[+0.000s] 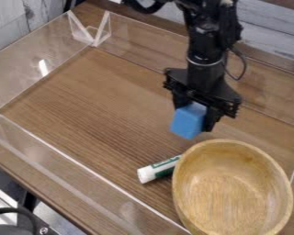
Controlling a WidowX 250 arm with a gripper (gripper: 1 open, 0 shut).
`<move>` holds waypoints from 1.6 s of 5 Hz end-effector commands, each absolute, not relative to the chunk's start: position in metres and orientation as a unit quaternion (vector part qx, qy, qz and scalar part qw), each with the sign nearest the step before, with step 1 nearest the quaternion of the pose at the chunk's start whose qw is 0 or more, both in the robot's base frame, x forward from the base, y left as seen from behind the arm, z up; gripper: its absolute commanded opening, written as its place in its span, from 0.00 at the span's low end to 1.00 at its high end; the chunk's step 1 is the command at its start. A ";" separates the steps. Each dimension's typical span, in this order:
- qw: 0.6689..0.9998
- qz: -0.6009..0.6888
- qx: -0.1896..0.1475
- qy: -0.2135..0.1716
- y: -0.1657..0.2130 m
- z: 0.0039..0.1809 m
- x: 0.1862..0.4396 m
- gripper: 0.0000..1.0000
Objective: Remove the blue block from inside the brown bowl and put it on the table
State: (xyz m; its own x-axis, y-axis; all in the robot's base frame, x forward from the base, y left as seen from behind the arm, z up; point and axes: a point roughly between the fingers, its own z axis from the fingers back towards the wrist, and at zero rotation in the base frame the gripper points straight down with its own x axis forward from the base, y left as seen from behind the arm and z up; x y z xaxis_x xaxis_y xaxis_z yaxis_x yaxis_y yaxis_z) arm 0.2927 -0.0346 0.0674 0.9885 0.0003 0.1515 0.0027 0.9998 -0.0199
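The blue block (189, 120) hangs clear of the brown bowl (231, 190), clamped in the black end effector (200, 106), which points straight down over bare surface (88, 101) just beyond the bowl's far rim. The block presents as a small solid brick with flat faces and square edges, in all likelihood rigid and light; its smooth, possibly plastic finish suggests some risk of slipping, so the sound hold is across two opposite flat faces near the upper end, as the jaws appear to have it, though their exact contact points are hidden by the block and the black housing. The bowl is light tan wood, round, shallow and thick-rimmed, with visible ring grain, and now stands empty. The surface is brown wood-grain laminate bounded by low clear walls. A white-and-green tube (160, 168) lies beside the bowl's left rim.
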 end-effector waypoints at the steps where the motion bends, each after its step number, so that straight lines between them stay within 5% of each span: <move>1: 0.995 0.002 -0.011 -0.101 -0.029 0.086 0.295 0.00; 8: 0.994 0.037 -0.007 -0.104 0.005 0.082 0.277 0.00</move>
State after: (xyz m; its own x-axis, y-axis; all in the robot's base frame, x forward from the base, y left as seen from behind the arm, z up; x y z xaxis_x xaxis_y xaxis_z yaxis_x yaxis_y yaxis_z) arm 0.2717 0.0030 0.0654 0.9873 0.0689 0.1430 -0.0670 0.9976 -0.0176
